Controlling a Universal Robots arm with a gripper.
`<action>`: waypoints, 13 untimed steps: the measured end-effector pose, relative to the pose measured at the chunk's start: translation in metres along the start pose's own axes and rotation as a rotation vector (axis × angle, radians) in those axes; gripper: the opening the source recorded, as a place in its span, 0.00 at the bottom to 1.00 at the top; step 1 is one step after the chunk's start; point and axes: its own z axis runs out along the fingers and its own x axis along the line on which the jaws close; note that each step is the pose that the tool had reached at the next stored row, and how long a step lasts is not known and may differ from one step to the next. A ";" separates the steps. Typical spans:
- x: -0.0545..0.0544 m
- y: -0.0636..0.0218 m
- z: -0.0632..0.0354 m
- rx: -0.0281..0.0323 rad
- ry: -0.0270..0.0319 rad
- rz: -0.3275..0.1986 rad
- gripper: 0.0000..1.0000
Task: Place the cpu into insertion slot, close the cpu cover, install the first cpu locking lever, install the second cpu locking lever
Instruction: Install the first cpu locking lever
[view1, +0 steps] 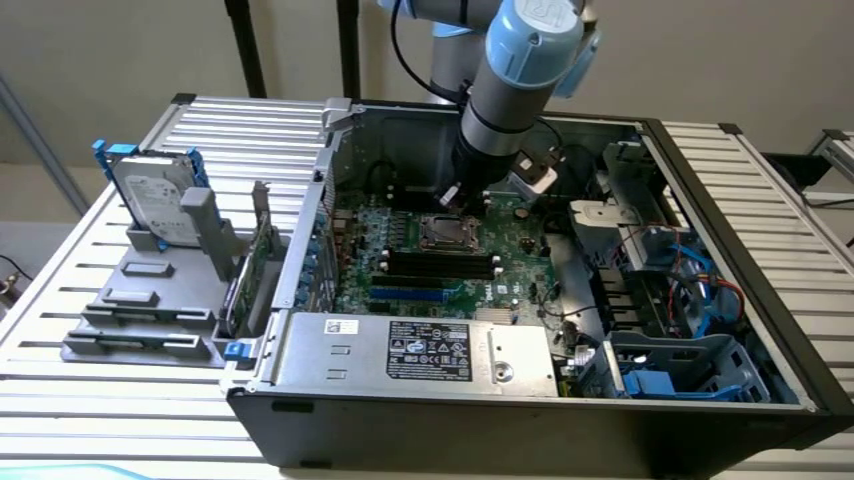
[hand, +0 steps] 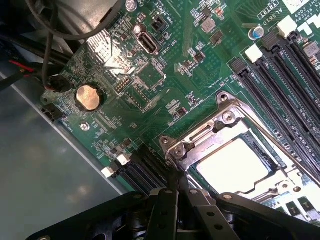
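Note:
The green motherboard (view1: 400, 270) lies inside an open computer case. On it the insertion slot (view1: 445, 232) shows its grey metal rim (hand: 223, 98). The cpu (hand: 232, 165) lies in the slot, its silvery top visible through the window of the cpu cover (hand: 200, 145), which lies flat over it. My gripper (hand: 176, 181) is shut with nothing between its fingers. The black tips are down at one corner of the slot, by the hinge bracket (hand: 171, 146). In the exterior view the gripper (view1: 454, 200) hangs just behind the slot. I cannot make out the locking levers clearly.
Long black memory slots (hand: 280, 75) run beside the slot, and a coin battery (hand: 88, 96) sits further off. A silver power supply (view1: 414, 350) lies at the front of the case, with blue drive cages (view1: 681, 370) at the exterior view's right. A hard drive (view1: 150, 195) stands outside the case.

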 end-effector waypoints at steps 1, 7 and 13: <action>0.000 0.0001 0.0002 0.0005 0.0004 0.000 0.11; 0.000 0.0005 0.0012 0.0073 0.0072 -0.001 0.11; 0.000 0.0008 0.0018 0.0158 0.0158 -0.003 0.11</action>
